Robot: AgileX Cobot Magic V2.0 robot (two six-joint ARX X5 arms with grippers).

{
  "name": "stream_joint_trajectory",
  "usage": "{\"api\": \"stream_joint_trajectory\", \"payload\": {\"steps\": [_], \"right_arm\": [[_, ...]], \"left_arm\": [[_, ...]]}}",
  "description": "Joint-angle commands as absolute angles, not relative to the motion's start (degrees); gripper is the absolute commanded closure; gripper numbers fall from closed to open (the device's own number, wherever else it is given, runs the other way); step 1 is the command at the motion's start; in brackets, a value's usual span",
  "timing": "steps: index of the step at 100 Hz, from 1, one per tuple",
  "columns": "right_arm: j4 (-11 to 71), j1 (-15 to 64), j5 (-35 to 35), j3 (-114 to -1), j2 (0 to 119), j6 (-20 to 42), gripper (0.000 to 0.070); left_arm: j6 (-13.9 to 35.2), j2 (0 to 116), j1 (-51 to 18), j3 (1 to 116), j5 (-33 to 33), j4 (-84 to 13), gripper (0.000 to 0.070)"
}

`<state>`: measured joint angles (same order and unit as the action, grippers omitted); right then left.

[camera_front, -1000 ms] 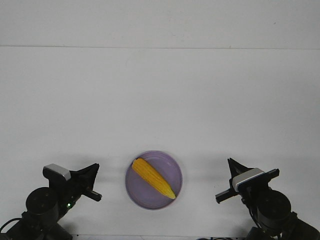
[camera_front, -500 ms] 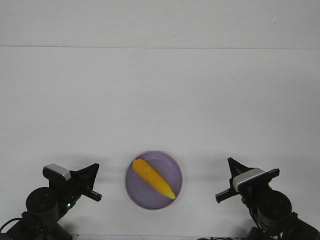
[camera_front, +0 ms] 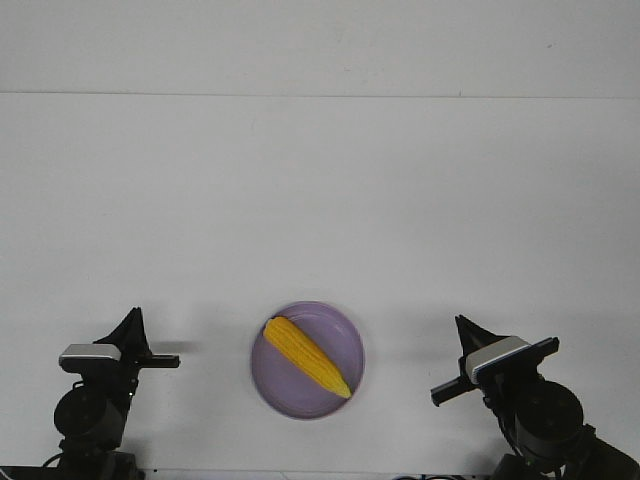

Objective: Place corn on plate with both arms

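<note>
The yellow-orange corn lies diagonally on the lavender plate near the table's front edge, its paler tip pointing front-right. My left gripper is to the left of the plate, well apart from it; its fingers meet in one point and hold nothing. My right gripper is to the right of the plate, also apart from it, fingers together and empty. Neither gripper touches the corn or the plate.
The white table stretches away behind the plate to a far edge line. Both arm bases sit at the front corners.
My left arm has turned and shifted left, so its gripper now points away from me instead of toward the plate. The right arm, corn and plate have not moved.
</note>
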<state>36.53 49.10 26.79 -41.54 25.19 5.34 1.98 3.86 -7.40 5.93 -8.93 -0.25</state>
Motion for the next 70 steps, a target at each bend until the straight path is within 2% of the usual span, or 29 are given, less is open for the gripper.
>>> {"api": "stream_joint_trajectory", "payload": {"steps": [1,25,70], "right_arm": [[35.83,49.63,26.98,-42.09,25.41,5.32,0.0685],[35.83,49.63,27.0,-42.09,25.41,5.32,0.0685],[35.83,49.63,26.98,-42.09,25.41,5.32,0.0685]], "left_arm": [[0.62,2.09,-6.07,3.84,-8.99,1.78,0.0687],[-1.52,0.16,-4.45,0.75,-8.99,2.26,0.0687],[-1.48,0.16,-4.45,0.8,-8.99,2.76,0.0687]]}}
